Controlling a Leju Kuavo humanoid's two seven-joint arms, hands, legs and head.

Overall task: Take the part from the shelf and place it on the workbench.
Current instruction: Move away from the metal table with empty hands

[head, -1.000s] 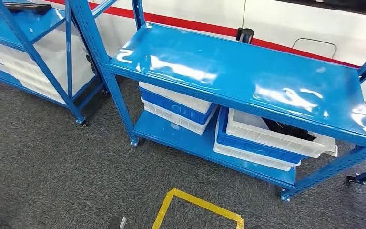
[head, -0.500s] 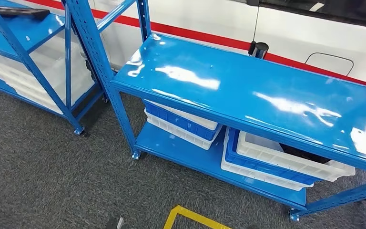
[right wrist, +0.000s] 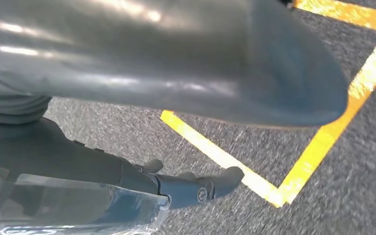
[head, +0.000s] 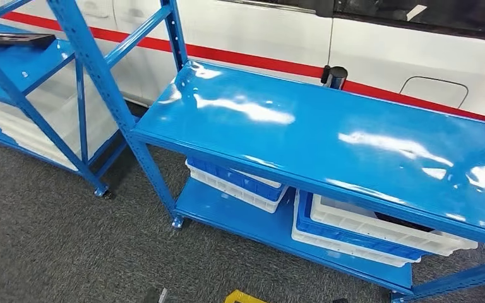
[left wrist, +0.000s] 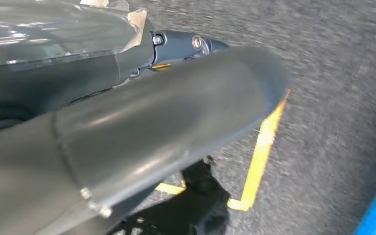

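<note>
The white vehicle body with a red stripe runs along behind everything. In front of it stands the glossy blue metal bench, its top bare and shining; a small dark cylinder rises at its far edge. At the left stands a blue metal shelf rack, with a flat dark part lying on its upper shelf near the far edge. On the bench's lower shelf sit two stacks of white and blue plastic crates, one under the left end and one under the right. Grey carpet covers the floor, with yellow tape lines. The left hand is empty, and the right hand is empty likewise; both hang over the carpet.
</note>
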